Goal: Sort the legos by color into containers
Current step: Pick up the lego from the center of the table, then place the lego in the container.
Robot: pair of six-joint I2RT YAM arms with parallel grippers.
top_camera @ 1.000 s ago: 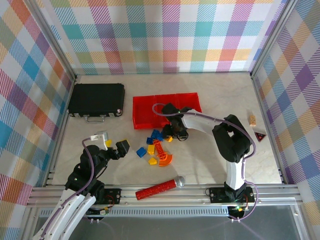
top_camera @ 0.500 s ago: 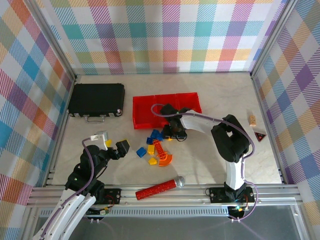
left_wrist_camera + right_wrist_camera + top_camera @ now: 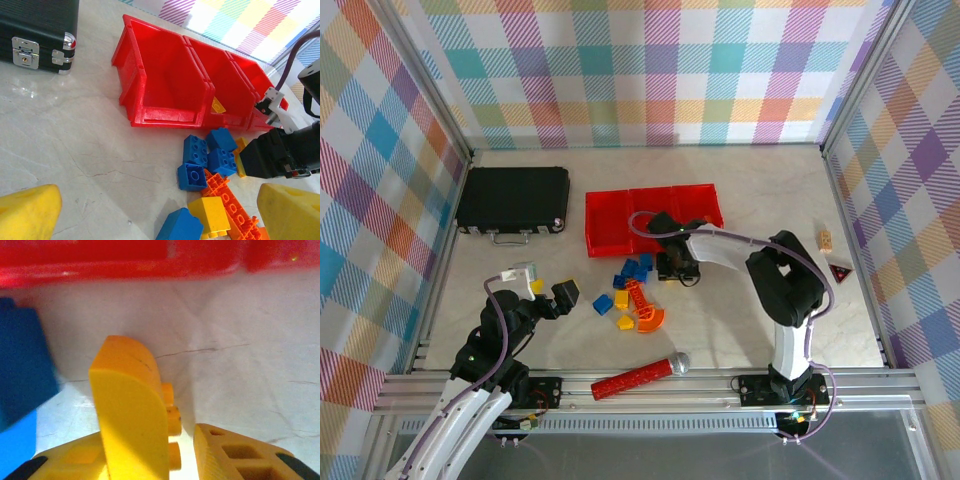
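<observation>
The legos lie in a loose pile in front of the containers: blue bricks, yellow bricks, a long orange piece and the orange arch. My right gripper is low at the pile's right edge. In the right wrist view a yellow-orange brick stands between its fingers; it leans on the left one, and a gap separates its studs from the right one. My left gripper hovers open left of the pile, nothing between its fingers. A small yellow brick lies in the middle bin.
A flat black case lies at the back left. A red stick with a silver tip rests near the front edge. A tan block and a small red triangle sit by the right wall.
My right gripper has shifted slightly to the right at the pile's edge. The small yellow-orange brick beside it no longer shows from above. The left arm has not moved.
</observation>
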